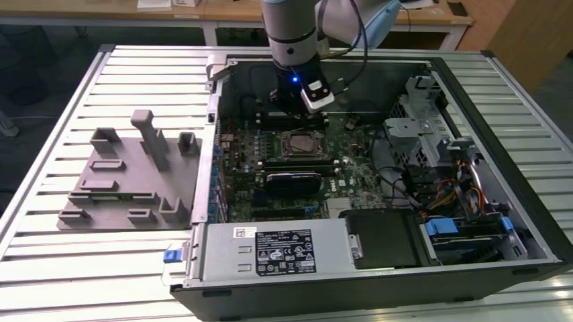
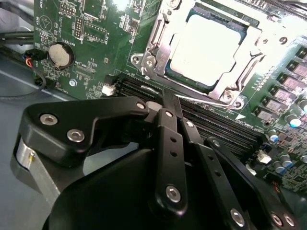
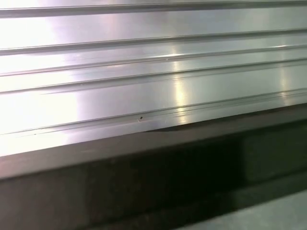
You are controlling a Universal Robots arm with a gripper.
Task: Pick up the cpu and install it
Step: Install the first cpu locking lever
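The cpu (image 2: 207, 49), a silver-grey square chip, lies flat inside the metal-framed socket (image 2: 158, 45) on the green motherboard. In the exterior view the cpu (image 1: 298, 143) sits mid-board inside the open computer case (image 1: 501, 221). My gripper (image 1: 292, 113) hangs over the board just behind the socket, toward the case's far wall. In the second wrist view the black fingers (image 2: 169, 124) of the gripper (image 2: 166, 97) meet with nothing between them, their tips over the dark memory slots (image 2: 225, 129) beside the socket.
A grey tray (image 1: 125, 181) with upright fixtures stands on the ribbed metal table (image 3: 144, 72) at the exterior view's left. Inside the case are a power supply (image 1: 268, 251), a drive cage (image 1: 430, 134), loose cables (image 1: 452, 198) and a coin battery (image 2: 61, 54).
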